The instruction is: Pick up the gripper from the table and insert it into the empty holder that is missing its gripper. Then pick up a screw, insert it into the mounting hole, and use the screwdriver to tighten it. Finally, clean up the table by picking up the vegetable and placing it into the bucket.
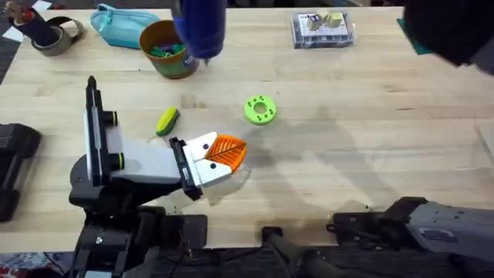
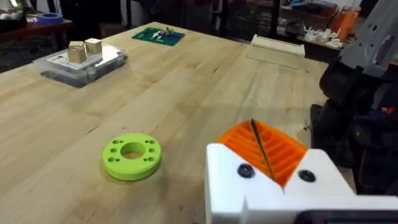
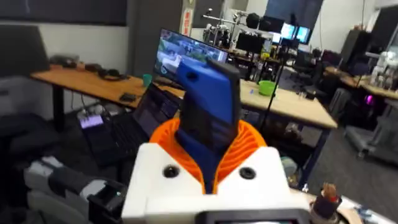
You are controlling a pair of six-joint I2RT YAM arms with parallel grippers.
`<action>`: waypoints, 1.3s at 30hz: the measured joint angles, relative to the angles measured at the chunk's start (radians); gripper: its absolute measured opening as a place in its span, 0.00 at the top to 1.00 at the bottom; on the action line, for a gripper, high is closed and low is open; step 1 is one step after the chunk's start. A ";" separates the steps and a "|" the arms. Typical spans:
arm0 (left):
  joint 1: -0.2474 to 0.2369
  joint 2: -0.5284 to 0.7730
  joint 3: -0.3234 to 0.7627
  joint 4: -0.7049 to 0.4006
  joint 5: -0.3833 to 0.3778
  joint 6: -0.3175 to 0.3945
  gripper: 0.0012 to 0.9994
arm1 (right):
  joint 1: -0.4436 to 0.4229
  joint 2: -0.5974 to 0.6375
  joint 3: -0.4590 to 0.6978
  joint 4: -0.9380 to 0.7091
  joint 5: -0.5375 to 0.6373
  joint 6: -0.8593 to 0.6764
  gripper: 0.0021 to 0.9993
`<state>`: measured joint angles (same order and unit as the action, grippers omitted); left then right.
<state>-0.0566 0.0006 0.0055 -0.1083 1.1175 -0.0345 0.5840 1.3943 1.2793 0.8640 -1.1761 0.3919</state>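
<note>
The blue screwdriver [image 3: 208,99] is clamped between the orange pads of my right gripper [image 3: 208,152], which is raised high and faces out into the room. From overhead the screwdriver [image 1: 199,27] looms large above the orange-brown bucket [image 1: 166,48]. My left gripper [image 1: 224,153], low over the table's middle, is shut with nothing in it, its orange pads [image 2: 280,149] pressed together. The yellow vegetable [image 1: 167,121] lies on the table just left of it. The holder is my left gripper's mount, with its finger pieces in place.
A lime-green disc with holes [image 1: 259,110] [image 2: 132,155] lies right of the left gripper. At the table's back are a teal pouch [image 1: 123,23], a tape roll [image 1: 54,35] and a clear box [image 1: 323,29] [image 2: 81,62]. A black block [image 1: 11,166] sits at the left edge.
</note>
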 joint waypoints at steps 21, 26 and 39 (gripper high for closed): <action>0.000 0.000 0.000 0.000 0.000 0.000 0.98 | 0.103 0.002 -0.346 0.418 0.049 0.170 0.96; 0.000 0.000 0.000 0.000 0.000 0.000 0.98 | 0.124 0.021 -0.346 0.422 0.043 0.154 0.96; 0.000 0.000 0.000 0.000 0.000 0.000 0.98 | 0.136 0.056 -0.348 0.391 -0.024 0.057 0.96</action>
<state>-0.0566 0.0006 0.0055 -0.1085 1.1179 -0.0345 0.7200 1.4500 0.9318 1.2553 -1.2000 0.4487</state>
